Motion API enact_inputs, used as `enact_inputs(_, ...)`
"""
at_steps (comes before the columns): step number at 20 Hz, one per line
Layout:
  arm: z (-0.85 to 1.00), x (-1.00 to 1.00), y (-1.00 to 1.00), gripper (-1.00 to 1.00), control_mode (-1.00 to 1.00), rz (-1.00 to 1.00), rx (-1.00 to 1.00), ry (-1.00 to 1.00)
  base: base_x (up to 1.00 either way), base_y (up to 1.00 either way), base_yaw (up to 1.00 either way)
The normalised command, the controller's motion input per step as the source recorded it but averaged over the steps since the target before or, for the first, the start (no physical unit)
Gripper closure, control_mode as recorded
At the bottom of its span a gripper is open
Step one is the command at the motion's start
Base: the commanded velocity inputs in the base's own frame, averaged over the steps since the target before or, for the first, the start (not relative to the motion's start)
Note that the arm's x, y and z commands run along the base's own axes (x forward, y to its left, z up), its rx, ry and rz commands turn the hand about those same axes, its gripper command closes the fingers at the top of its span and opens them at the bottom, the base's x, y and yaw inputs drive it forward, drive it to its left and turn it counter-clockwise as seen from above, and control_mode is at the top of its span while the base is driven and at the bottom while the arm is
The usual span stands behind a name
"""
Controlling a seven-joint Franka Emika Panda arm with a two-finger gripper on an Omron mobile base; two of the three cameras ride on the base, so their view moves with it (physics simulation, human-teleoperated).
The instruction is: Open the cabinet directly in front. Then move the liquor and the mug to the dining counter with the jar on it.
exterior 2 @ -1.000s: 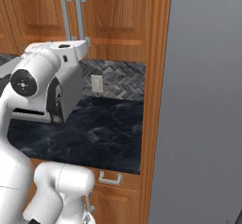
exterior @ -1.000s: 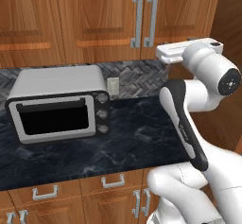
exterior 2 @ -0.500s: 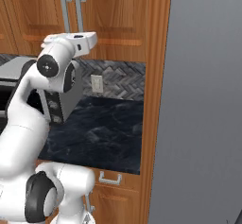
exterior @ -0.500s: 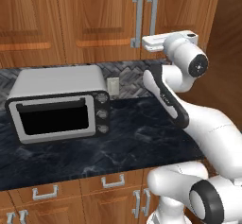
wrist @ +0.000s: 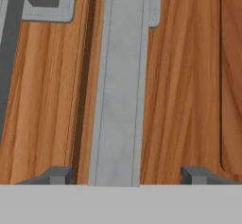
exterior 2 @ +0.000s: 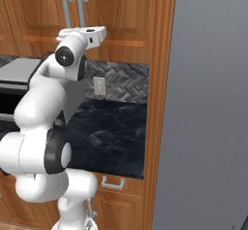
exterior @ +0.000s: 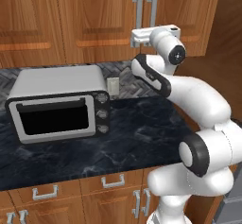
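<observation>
Two finger tips of the end effector (wrist: 124, 175) stand apart, one on each side of a grey bar handle (wrist: 120, 90), gripping nothing yet. The handle lies directly ahead, between the tips, its long axis running straight away from the tips in the hand view and vertical on the cabinet (exterior: 101, 20). Just beside that handle sits the door seam, then the second handle (wrist: 28, 5). Well below the handles, a toaster oven (exterior: 59, 102) rests on the black counter (exterior: 142, 133). Judgement: closing on the handle comes next, then pulling the door outward.

Even, bright rendered light, soft shadows, no glare, slightly soft, blocky close-up detail
</observation>
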Motion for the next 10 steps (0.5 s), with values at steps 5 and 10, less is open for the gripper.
enact_inputs(5,-0.02,1.00,0.00,-1.00,-1.00,0.00,0.02,0.11,0.00,0.00,0.00)
enact_inputs(10,-0.05,0.65,0.00,1.00,-1.00,0.00,0.01,0.06,0.00,0.00,0.00)
